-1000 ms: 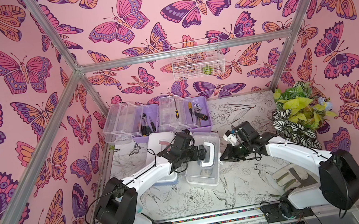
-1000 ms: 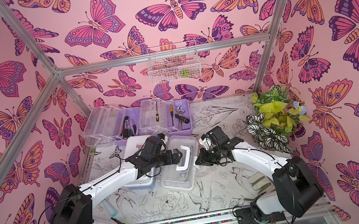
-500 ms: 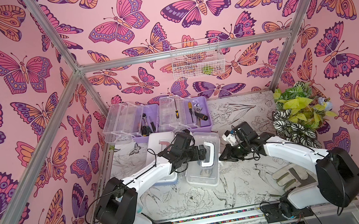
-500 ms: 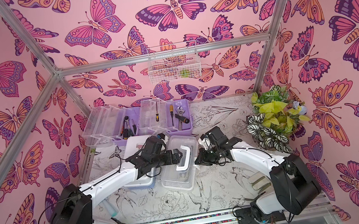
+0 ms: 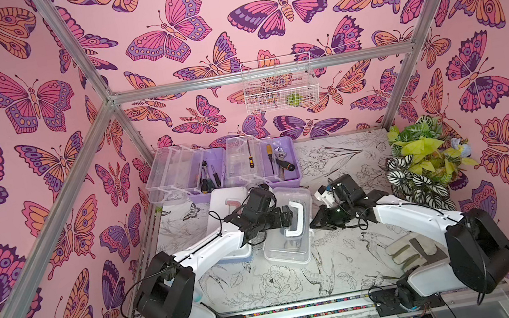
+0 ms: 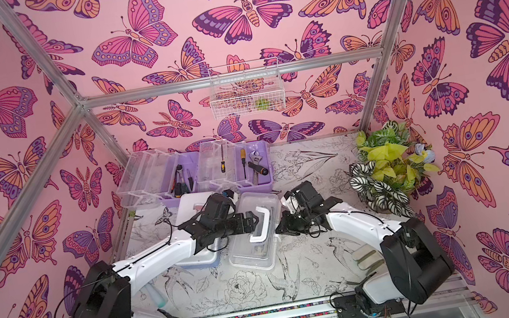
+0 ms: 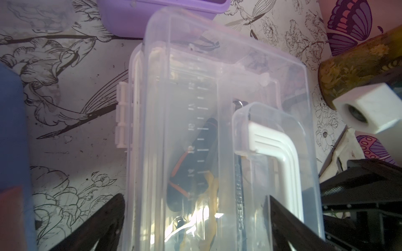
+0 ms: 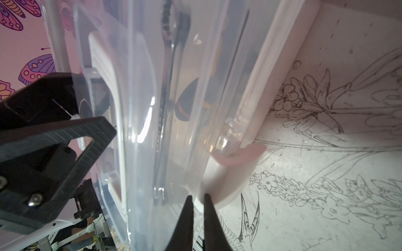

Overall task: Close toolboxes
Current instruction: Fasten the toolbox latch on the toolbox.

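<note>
A white toolbox with a clear lid [image 5: 289,244] [image 6: 254,253] sits mid-table, its lid down and its white handle [image 7: 280,156] lying flat. My left gripper [image 5: 290,216] [image 7: 195,217] hovers open over that lid, one finger [image 7: 104,217] past its hinge side. My right gripper [image 5: 317,224] [image 8: 196,217] is shut, tips against the box's opposite side. The light blue toolbox [image 5: 229,205] lies under my left arm, white lid flat. Two purple toolboxes [image 5: 210,173] [image 5: 281,162] stand at the back, clear lids swung open and tools showing inside.
A potted plant [image 5: 420,168] stands at the right wall. A white wire basket [image 5: 278,87] hangs on the back wall. A pale glove-like thing [image 5: 409,251] lies near my right arm's base. Cage posts run along both sides.
</note>
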Controlling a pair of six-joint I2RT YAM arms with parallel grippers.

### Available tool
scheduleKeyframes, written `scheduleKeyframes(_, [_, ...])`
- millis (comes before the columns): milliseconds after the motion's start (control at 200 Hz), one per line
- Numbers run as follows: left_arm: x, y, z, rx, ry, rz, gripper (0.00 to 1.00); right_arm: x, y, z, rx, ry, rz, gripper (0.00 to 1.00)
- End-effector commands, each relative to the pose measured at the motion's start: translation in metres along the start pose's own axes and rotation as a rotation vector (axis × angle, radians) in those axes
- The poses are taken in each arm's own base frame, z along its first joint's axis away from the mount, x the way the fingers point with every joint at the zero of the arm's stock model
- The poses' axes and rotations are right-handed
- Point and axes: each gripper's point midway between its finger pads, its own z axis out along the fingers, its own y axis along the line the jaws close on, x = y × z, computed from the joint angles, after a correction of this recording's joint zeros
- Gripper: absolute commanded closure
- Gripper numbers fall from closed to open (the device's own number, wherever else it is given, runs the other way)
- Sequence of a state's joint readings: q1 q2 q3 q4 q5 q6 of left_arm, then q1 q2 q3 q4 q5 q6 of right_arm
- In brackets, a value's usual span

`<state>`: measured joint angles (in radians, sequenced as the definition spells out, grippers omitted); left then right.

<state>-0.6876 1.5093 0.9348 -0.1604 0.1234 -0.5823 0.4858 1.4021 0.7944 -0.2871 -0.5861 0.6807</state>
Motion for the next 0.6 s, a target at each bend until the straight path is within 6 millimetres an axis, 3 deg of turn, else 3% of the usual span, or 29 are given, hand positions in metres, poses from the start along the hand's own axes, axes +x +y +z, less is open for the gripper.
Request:
scheduleKeyframes(0, [0.042,-0.006,0.011,0.059,0.156,-0.028,0.08,0.017,-0.016,0.014,0.033,0.038,0.02,0.86])
scheduleKeyframes(355, [0.045,-0.008,0.012,0.069,0.164,-0.037,0.1,0.019,0.005,0.023,-0.097,0.019,0.015,0.86])
scheduleKeyframes(596, [0.043,0.008,0.004,-0.026,0.151,-0.001,0.1,0.004,0.002,-0.02,0.053,-0.084,-0.067,0.84])
